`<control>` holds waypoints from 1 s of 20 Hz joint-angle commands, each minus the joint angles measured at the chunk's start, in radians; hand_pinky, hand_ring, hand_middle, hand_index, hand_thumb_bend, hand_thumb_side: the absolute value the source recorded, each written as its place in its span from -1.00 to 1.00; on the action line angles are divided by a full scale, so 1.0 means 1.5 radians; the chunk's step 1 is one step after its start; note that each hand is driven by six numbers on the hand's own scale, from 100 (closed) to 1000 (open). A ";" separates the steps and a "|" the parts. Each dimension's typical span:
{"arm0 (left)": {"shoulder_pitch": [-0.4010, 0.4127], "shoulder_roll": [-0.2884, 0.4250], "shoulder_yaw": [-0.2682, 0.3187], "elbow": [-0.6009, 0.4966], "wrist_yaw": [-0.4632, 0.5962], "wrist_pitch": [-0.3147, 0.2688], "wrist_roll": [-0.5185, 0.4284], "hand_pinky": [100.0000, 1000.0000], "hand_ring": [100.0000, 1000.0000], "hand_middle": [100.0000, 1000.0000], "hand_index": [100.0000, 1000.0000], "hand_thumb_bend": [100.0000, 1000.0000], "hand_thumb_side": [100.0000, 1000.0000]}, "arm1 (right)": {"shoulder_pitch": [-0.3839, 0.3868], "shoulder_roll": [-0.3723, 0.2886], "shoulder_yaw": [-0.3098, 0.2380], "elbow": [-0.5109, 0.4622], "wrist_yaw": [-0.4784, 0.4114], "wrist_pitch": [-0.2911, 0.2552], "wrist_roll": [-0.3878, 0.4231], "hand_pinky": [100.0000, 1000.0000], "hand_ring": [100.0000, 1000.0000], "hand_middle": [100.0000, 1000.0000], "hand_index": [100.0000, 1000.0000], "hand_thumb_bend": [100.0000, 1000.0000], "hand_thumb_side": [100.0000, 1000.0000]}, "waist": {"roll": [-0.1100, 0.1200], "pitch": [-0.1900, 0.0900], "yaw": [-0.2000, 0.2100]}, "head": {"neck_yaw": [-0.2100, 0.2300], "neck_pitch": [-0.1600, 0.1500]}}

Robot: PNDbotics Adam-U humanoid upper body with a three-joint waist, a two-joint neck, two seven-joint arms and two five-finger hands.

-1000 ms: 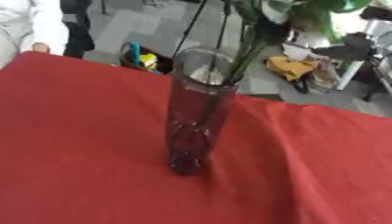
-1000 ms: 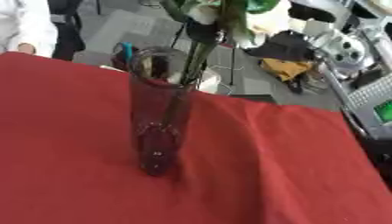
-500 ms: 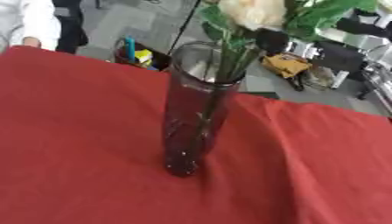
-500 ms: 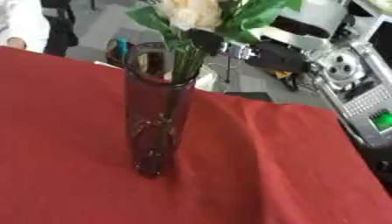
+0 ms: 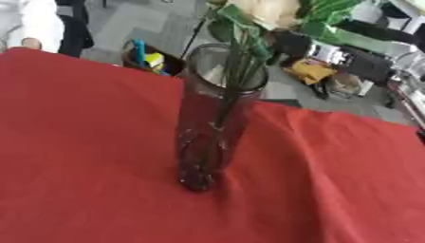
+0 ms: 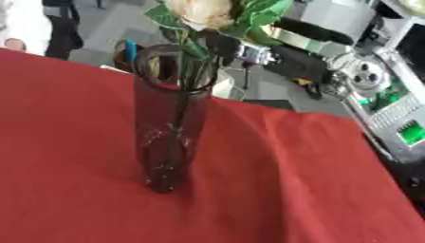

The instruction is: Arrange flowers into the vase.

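Observation:
A tall dark-tinted glass vase [image 5: 207, 137] stands upright on the red tablecloth [image 5: 83, 142]. A cream rose [image 6: 199, 12] with green leaves [image 6: 262, 9] hangs over the vase's mouth. Its green stems [image 5: 230, 80] reach down inside the glass. My right hand [image 6: 222, 46], black, comes in from the upper right on a black arm with silver joints [image 6: 251, 53]. It is open beside the stems just under the bloom, above the vase's rim. The left hand shows in neither view.
The table's far edge runs just behind the vase. Beyond it on the floor are a bucket of tools [image 5: 145, 57] and yellow clutter [image 5: 311, 71]. Equipment with a green board [image 6: 390, 118] stands off the table's right side. A person's hand [image 5: 32, 43] rests at the far left corner.
The rose has come down, and its stems have gone deeper into the vase. The right hand has moved a little beside the bloom. The camera has shifted a little.

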 commanded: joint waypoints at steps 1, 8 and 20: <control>-0.008 0.008 0.005 -0.012 -0.002 0.000 -0.002 0.62 0.92 0.76 0.74 -1.00 1.00 | 0.002 -0.030 -0.007 -0.011 0.002 0.002 0.005 0.53 0.84 0.26 0.83 0.35 1.00 | 0.004 -0.013 -0.002 | 0.000 -0.006; -0.005 0.007 0.007 -0.012 -0.003 0.001 -0.001 0.62 0.92 0.76 0.74 -1.00 1.00 | 0.032 -0.042 -0.016 -0.012 0.019 -0.006 0.040 0.56 0.87 0.32 0.86 0.61 0.96 | 0.005 -0.017 -0.005 | 0.000 -0.003; 0.001 0.008 0.006 -0.012 -0.004 0.004 -0.006 0.62 0.92 0.77 0.74 -1.00 1.00 | 0.060 -0.063 -0.048 -0.033 0.001 -0.039 0.013 0.55 0.88 0.27 0.85 0.60 0.94 | 0.016 -0.028 -0.014 | -0.001 0.000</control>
